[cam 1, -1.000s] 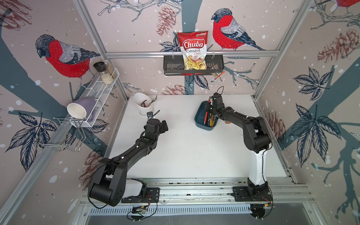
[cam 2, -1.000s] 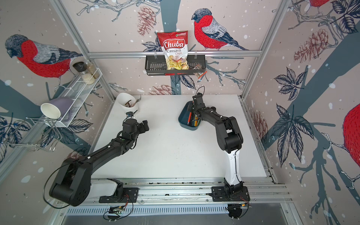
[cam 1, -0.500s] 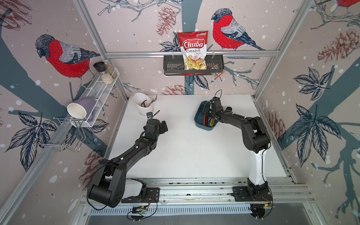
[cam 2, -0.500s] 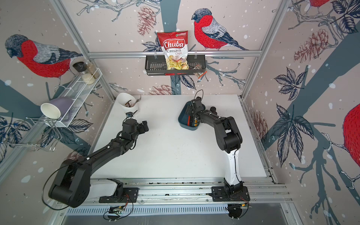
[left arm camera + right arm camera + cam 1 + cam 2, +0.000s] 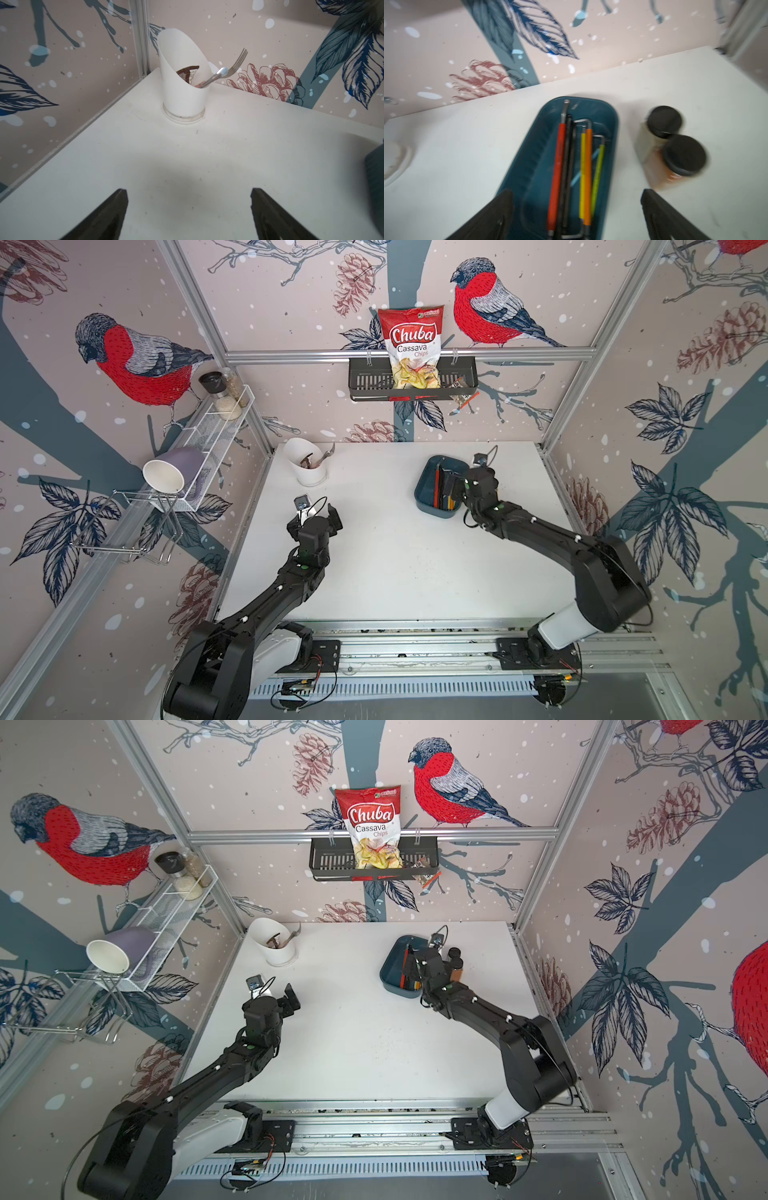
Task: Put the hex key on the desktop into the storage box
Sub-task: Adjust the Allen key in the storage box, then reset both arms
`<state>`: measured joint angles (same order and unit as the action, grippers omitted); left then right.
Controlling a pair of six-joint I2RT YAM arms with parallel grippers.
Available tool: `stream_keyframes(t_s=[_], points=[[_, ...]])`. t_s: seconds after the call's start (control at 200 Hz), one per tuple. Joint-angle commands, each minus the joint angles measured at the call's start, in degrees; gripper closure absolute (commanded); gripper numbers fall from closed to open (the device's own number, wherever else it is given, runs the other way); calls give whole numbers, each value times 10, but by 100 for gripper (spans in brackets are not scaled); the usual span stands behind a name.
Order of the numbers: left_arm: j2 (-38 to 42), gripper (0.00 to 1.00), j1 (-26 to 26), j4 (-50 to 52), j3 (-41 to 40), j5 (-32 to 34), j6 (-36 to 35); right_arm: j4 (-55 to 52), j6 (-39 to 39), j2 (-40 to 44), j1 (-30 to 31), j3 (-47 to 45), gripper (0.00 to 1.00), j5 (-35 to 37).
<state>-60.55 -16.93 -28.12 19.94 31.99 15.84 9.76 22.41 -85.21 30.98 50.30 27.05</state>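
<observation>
1. Since the colour-sleeved metal hex keys [image 5: 557, 166] lie inside the shallow, dark teal plastic storage box [image 5: 529, 162], placing looks done.
2. The right fingers [image 5: 494, 218] stand spread, empty, above it.
3. The left fingers [image 5: 108, 218] stand spread over the white bench [image 5: 207, 155]; only retreat seems left.

A small, shallow, dark teal plastic storage box [image 5: 529, 166] with rounded corners sits flat on the white tabletop [image 5: 467, 145]. In both top views [image 5: 428, 506] [image 5: 390, 979] it lies toward the back, right of the middle. Inside, L-shaped metal hex keys [image 5: 583, 122] lie lengthwise, side by side: a red key [image 5: 556, 172], a black key [image 5: 568, 166], a yellow key [image 5: 583, 176], an orange key [image 5: 588, 176] and a green key [image 5: 598, 176]. A light blue key [image 5: 576, 179] slants beneath them.
</observation>
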Motion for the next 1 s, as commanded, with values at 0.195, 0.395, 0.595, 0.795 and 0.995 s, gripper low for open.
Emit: stream_keyframes(t_s=[0.195,0.395,0.595,0.795,0.995], points=[[-23,4,86,-269,-131,16,-80,185,-83,158,-59,-249,1,206],[-156,4,92,-395,-102,-52,-147,397,-190,153,-122,-328,0,110],[-236,3,106,-378,-49,-95,-145,555,-206,34,-204,-355,0,70],[-284,3,125,-473,-71,-110,-134,553,-171,5,-281,-354,0,-107],[-263,3,130,-410,-59,-123,-125,633,-172,-18,-288,-383,0,-116]])
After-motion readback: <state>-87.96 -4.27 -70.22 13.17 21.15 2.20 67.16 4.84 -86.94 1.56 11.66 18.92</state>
